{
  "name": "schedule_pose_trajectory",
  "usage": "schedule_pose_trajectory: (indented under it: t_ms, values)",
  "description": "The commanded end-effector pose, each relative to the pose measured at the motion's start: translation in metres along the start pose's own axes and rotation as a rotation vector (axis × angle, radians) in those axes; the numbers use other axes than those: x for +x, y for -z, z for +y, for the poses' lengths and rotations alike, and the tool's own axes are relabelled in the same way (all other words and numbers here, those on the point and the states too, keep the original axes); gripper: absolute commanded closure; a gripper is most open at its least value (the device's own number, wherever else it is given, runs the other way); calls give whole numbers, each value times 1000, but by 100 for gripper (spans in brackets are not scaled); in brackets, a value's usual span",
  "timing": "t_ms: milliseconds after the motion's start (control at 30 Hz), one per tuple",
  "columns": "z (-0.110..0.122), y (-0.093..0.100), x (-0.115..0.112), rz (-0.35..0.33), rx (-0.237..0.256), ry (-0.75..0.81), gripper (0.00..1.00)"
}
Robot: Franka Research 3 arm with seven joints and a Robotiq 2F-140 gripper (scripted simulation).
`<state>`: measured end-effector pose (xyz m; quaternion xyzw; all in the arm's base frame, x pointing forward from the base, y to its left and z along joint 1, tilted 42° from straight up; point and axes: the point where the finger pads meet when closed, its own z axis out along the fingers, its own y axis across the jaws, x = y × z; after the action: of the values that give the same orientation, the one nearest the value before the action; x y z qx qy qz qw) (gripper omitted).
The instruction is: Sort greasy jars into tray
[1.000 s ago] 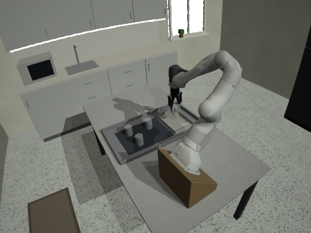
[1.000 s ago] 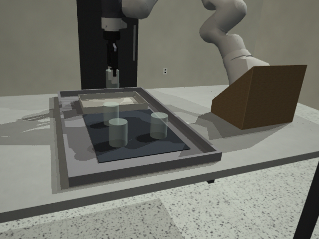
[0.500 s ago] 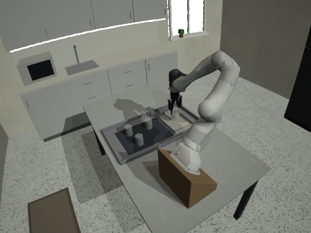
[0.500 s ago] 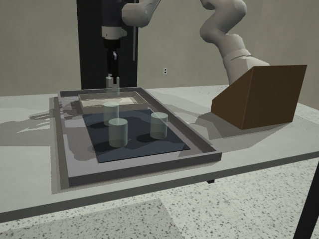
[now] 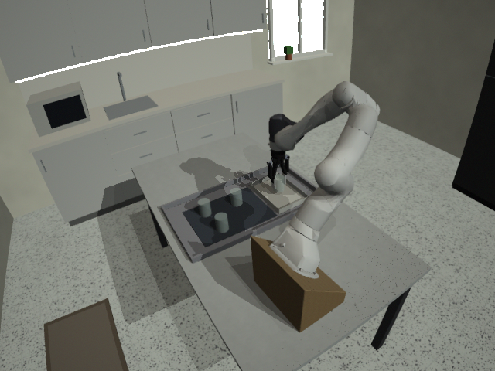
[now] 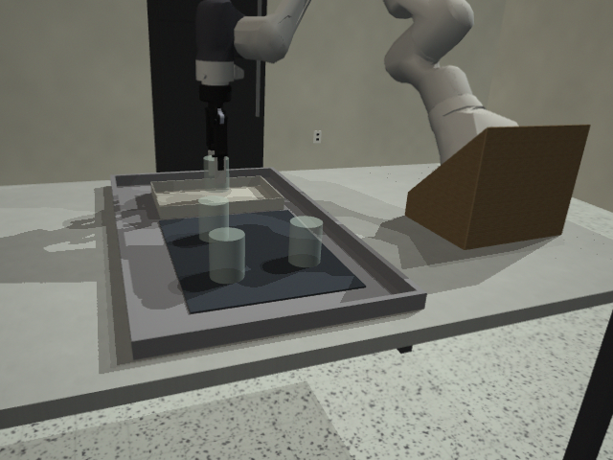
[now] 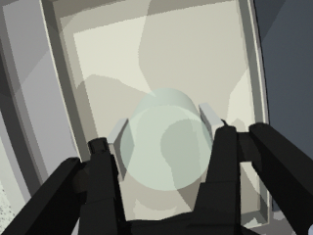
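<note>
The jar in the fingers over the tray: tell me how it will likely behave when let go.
The jar is a smooth glass cylinder, so it may slip through the fingers easily. It hangs upright over the tray, so it should land on its flat end. If it tipped, its round side would probably roll.
</note>
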<state>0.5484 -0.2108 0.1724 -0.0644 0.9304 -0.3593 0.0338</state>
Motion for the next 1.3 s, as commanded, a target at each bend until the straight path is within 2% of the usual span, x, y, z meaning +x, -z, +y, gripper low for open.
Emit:
schedule_pose_trajectory:
  t_ms: [0, 767, 1100, 1133, 1267]
  values:
    - [0, 1, -4, -10, -1, -7, 100]
    - [0, -24, -4, -10, -1, -7, 100]
    - [0, -24, -4, -10, -1, -7, 100]
    - [0, -24, -4, -10, -1, -7, 0]
    - [0, -24, -4, -10, -1, -7, 0]
